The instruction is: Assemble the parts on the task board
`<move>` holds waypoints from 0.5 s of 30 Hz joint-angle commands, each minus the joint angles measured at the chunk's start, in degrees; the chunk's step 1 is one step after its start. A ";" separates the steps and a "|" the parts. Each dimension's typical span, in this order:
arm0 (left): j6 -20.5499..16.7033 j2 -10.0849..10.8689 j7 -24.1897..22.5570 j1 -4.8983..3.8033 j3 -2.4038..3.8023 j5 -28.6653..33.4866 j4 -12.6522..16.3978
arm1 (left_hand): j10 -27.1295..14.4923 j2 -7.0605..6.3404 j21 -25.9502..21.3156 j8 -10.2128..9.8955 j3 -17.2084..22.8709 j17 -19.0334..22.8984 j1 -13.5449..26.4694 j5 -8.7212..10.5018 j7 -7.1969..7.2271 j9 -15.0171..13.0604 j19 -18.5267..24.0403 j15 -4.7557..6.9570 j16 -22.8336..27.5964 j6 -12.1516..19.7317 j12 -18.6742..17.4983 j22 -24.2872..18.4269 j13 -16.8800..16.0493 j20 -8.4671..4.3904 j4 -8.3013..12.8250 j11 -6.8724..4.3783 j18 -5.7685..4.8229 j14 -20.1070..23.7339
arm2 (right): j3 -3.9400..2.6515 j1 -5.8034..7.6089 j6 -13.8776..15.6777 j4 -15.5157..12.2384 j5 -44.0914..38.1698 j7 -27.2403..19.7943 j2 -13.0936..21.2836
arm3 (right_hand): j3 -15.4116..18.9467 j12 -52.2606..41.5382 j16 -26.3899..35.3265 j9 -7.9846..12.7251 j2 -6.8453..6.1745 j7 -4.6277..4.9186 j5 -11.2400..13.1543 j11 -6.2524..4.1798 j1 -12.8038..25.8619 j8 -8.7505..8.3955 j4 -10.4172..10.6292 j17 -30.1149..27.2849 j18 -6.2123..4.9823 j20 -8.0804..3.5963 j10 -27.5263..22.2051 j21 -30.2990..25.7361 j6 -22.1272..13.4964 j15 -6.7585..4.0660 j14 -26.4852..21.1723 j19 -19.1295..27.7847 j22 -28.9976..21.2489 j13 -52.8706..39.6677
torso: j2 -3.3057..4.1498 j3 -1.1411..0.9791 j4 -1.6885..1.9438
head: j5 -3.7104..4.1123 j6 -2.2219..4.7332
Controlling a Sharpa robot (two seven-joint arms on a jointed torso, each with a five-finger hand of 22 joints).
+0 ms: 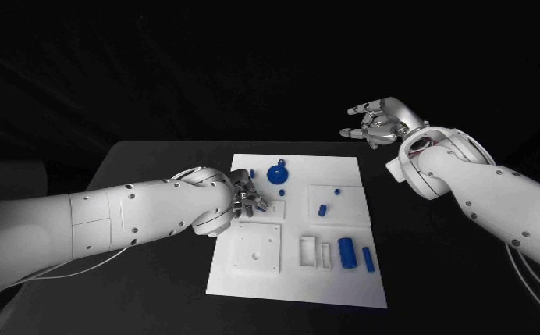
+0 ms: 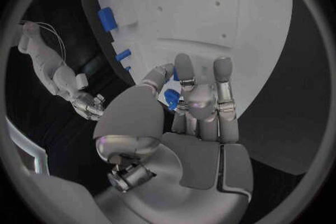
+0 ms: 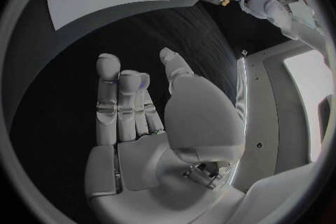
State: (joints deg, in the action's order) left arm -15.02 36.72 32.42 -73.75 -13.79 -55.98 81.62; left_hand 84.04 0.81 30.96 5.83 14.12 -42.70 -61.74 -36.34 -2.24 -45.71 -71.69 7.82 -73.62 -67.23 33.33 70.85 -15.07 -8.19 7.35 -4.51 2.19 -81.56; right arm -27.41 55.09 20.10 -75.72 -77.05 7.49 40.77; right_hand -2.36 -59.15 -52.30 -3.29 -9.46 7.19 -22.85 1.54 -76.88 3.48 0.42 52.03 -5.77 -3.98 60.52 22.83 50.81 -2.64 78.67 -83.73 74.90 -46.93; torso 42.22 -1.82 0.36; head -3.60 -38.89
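One white task board (image 1: 295,288) sits mid-table, mostly unassembled by the look of it: blue cylinders (image 1: 346,251) lie loose near its right edge, a blue disc part (image 1: 278,172) toward the far end, a small peg (image 1: 322,210) standing mid-board. Left hand (image 1: 243,197) over the board's left edge pinches a small blue part (image 2: 171,98). Right hand (image 1: 381,126) hovers off-board, fingers apart, holding nothing.

Robot lab bench: black-draped table (image 1: 147,163), white task board (image 1: 338,272), dark backdrop.
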 commanded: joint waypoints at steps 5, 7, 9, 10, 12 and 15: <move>2.13 0.01 0.84 0.12 -0.04 -1.10 -0.12 | 2.65 0.16 -0.71 6.54 1.74 -0.07 -0.10 -0.23 4.81 -20.26 -0.50 0.03 -0.19 -4.47 0.13 0.55 0.16 0.08 1.77 -0.27 -0.29 -0.37 | -0.04 -0.03 -0.91 0.10 0.14 0.01 -0.07 | -0.35 -0.19 0.07 -0.05 0.44 0.08 0.27 -0.28 0.41 -0.16 -0.24 0.01 -1.07 0.06 -0.15 -0.06 0.01 -0.24 -0.05 -1.09 2.40 0.06 | -0.01 0.05 0.00 | 0.01 -0.13; 2.28 0.03 0.87 0.12 -0.04 -1.25 -0.12 | 2.65 0.19 -1.15 6.88 1.78 -0.22 -0.10 -0.25 4.83 -20.18 -0.64 0.02 -0.24 -4.42 0.12 1.03 0.24 0.12 1.82 -0.26 -0.26 -0.39 | -0.04 -0.03 -0.92 0.13 0.15 0.02 -0.07 | -0.35 -0.19 0.07 -0.05 0.44 0.08 0.27 -0.28 0.41 -0.16 -0.24 0.01 -1.07 0.06 -0.15 -0.06 0.01 -0.24 -0.05 -1.09 2.40 0.06 | 0.00 0.05 0.00 | 0.01 -0.15; 2.34 0.03 0.88 0.12 -0.04 -1.37 -0.11 | 2.64 0.20 -1.31 7.02 1.76 -0.23 -0.10 -0.21 4.86 -20.19 -0.69 0.02 -0.23 -4.45 0.21 1.17 0.22 0.14 1.83 -0.27 -0.26 -0.38 | -0.04 -0.03 -0.93 0.14 0.17 0.02 -0.08 | -0.35 -0.19 0.07 -0.05 0.44 0.08 0.27 -0.28 0.41 -0.16 -0.24 0.01 -1.07 0.06 -0.15 -0.06 0.01 -0.24 -0.05 -1.09 2.40 0.06 | 0.00 0.04 0.00 | 0.00 -0.16; 2.37 0.02 0.88 0.12 -0.04 -1.43 -0.12 | 2.64 0.20 -1.31 7.02 1.76 -0.23 -0.10 -0.21 4.86 -20.19 -0.69 0.02 -0.23 -4.45 0.21 1.17 0.22 0.14 1.83 -0.27 -0.26 -0.38 | -0.04 -0.03 -0.93 0.16 0.18 0.02 -0.08 | -0.35 -0.19 0.07 -0.05 0.44 0.08 0.27 -0.28 0.41 -0.16 -0.24 0.01 -1.07 0.06 -0.15 -0.06 0.01 -0.24 -0.05 -1.09 2.40 0.06 | 0.01 0.04 0.01 | -0.02 -0.15; 2.47 0.00 0.89 0.12 -0.04 -1.51 -0.14 | 2.64 0.20 -1.31 7.02 1.76 -0.23 -0.10 -0.21 4.86 -20.19 -0.69 0.02 -0.23 -4.45 0.21 1.17 0.22 0.14 1.83 -0.27 -0.26 -0.38 | -0.04 -0.03 -0.96 0.18 0.20 0.02 -0.11 | -0.35 -0.19 0.07 -0.05 0.44 0.08 0.27 -0.28 0.41 -0.16 -0.24 0.01 -1.07 0.06 -0.15 -0.06 0.01 -0.24 -0.05 -1.09 2.40 0.06 | 0.02 0.03 -0.01 | -0.03 -0.16; 2.71 -0.09 0.90 0.12 -0.04 -1.59 -0.19 | 2.64 0.21 -1.49 7.12 1.75 -0.24 -0.11 -0.21 4.85 -20.17 -0.77 0.01 -0.22 -4.38 0.22 1.35 0.23 0.15 1.82 -0.27 -0.25 -0.38 | -0.04 -0.03 -1.01 0.25 0.22 0.00 -0.18 | -0.35 -0.19 0.07 -0.05 0.44 0.08 0.27 -0.28 0.41 -0.16 -0.24 0.01 -1.07 0.06 -0.15 -0.06 0.01 -0.24 -0.05 -1.09 2.40 0.06 | 0.03 0.04 -0.05 | -0.01 -0.25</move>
State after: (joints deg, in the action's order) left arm -13.84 36.72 32.61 -73.78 -13.72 -56.99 81.52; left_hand 84.05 0.49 29.45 7.61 14.05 -42.89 -61.56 -36.34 -2.13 -45.71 -72.32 7.73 -73.62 -67.12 33.33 72.32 -14.88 -7.99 7.42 -4.49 2.19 -81.50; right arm -27.41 55.09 19.88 -75.47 -76.87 7.62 40.67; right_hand -2.55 -59.15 -52.30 -3.29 -9.25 7.16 -22.85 1.54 -76.67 3.48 0.23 52.03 -5.75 -3.98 60.52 22.83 50.77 -2.64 78.67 -83.73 74.90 -46.93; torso 42.23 -1.77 0.36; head -3.60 -39.05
